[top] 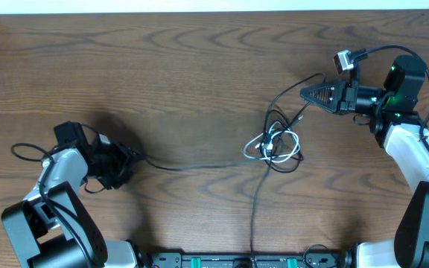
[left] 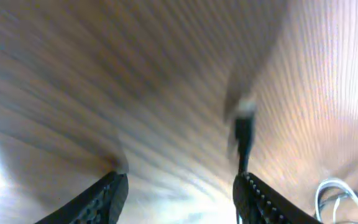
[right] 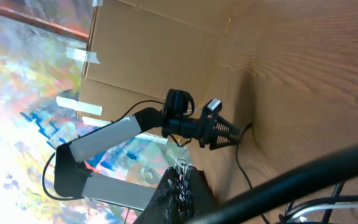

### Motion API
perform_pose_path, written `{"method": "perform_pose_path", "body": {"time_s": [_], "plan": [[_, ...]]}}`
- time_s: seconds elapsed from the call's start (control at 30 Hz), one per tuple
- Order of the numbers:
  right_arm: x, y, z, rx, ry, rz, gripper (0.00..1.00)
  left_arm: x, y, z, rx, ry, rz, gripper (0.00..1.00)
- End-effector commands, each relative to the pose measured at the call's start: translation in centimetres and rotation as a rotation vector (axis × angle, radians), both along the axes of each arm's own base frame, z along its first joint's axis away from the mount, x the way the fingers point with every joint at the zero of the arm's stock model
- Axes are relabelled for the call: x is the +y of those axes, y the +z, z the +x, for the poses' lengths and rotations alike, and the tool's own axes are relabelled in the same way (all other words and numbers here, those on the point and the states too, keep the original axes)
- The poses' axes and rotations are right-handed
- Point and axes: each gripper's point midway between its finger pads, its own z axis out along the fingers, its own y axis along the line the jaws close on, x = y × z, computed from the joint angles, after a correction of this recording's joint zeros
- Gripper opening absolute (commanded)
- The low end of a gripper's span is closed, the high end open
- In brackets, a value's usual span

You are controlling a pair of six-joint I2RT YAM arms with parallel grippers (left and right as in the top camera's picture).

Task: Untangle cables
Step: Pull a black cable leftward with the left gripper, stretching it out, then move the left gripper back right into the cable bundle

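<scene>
A tangle of white and black cables lies right of the table's middle. One black cable runs left from it to my left gripper. In the left wrist view that gripper is open, with bare wood between its fingers. The cable's blurred plug end lies just beyond the right finger, and a white loop shows at the lower right. My right gripper is shut on another black cable that arcs up from the tangle. Its closed fingertips show beside that blurred cable.
A cardboard wall stands at the table's left end. The table's far edge runs along the top. The arm bases with their leads sit at the front edge. The left arm shows across the table in the right wrist view.
</scene>
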Motion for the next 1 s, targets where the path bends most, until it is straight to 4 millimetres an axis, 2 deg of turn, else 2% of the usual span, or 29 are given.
{"method": "perform_pose_path", "body": {"time_s": [0.0, 0.1, 0.13, 0.17, 0.23, 0.3, 0.37, 0.5, 0.6, 0.73, 0.83, 0.9, 0.97], "plan": [[-0.2, 1.3, -0.1, -0.061, 0.008, -0.004, 0.01, -2.6, 2.1, 1.0, -0.11, -0.192, -0.017, 0.6], [-0.2, 1.3, -0.1, -0.061, 0.008, -0.004, 0.01, -5.1, 4.1, 1.7, -0.209, -0.372, 0.022, 0.6], [-0.2, 1.3, -0.1, -0.062, 0.008, -0.004, 0.01, -7.3, 5.5, 2.1, -0.276, -0.479, 0.041, 0.61], [-0.2, 1.3, -0.1, -0.061, 0.007, -0.004, 0.01, -8.5, 6.2, 2.2, -0.309, -0.533, 0.048, 0.63], [-0.2, 1.3, -0.1, -0.061, 0.007, -0.004, 0.01, -10.7, 7.4, 2.3, -0.362, -0.616, 0.064, 0.7], [-0.2, 1.3, -0.1, -0.059, 0.007, -0.003, 0.01, -13.0, 8.5, 2.2, -0.416, -0.692, 0.064, 0.82], [-0.2, 1.3, -0.1, -0.059, 0.008, -0.003, 0.01, -15.0, 9.1, 1.9, -0.438, -0.727, 0.049, 0.84], [-0.2, 1.3, -0.1, -0.058, 0.008, -0.003, 0.01, -19.3, 9.1, 0.1, -0.445, -0.847, 0.011, 0.84], [-0.2, 1.3, -0.1, -0.059, 0.008, -0.003, 0.01, -21.3, 8.8, -0.7, -0.461, -0.92, 0.012, 0.84], [-0.2, 1.3, -0.2, -0.058, 0.008, -0.003, 0.01, -22.3, 7.7, -0.3, -0.43, -0.881, 0.097, 0.8], [-0.2, 1.3, -0.2, -0.054, 0.008, -0.002, 0.01, -24.2, 7.7, -0.2, -0.464, -0.896, 0.081, 0.77], [-0.2, 1.2, -0.2, -0.042, 0.008, 0.0, 0.01, -25.1, 7.4, 0.1, -0.463, -0.872, 0.086, 0.69], [-0.2, 1.1, -0.2, -0.037, 0.008, 0.0, 0.01, -25.5, 6.7, 0.2, -0.436, -0.839, 0.105, 0.67]]}}
